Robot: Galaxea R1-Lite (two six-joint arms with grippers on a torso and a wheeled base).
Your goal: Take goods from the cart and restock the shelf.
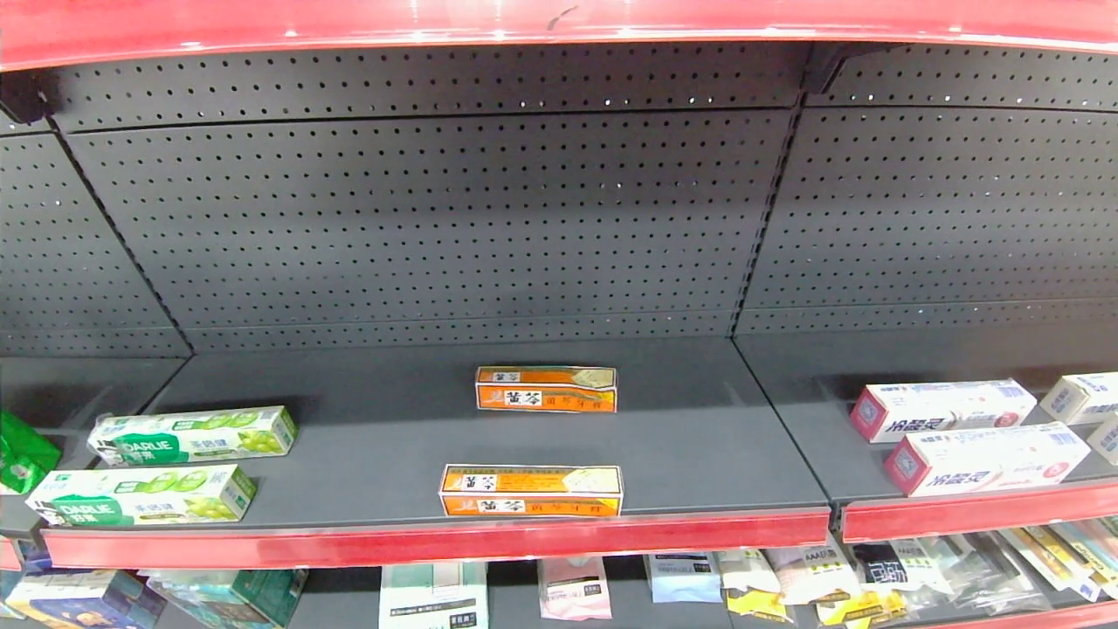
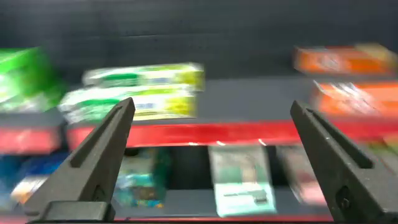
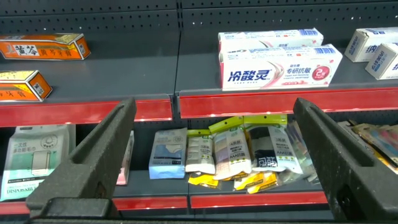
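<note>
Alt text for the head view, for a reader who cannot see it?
A dark shelf with a red front edge holds a front orange box and a rear orange box, apart, in its middle bay. Green-and-white boxes lie at the left, white-and-red boxes in the right bay, and packets on the level below.

Dark pegboard (image 1: 437, 227) behind, assorted packets (image 3: 239, 152) lower down.

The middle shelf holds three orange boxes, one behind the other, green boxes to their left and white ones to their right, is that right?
No: the head view shows two orange boxes, not three, the rear orange box behind the front orange box. The green boxes lie to their left and white boxes to their right.
</note>
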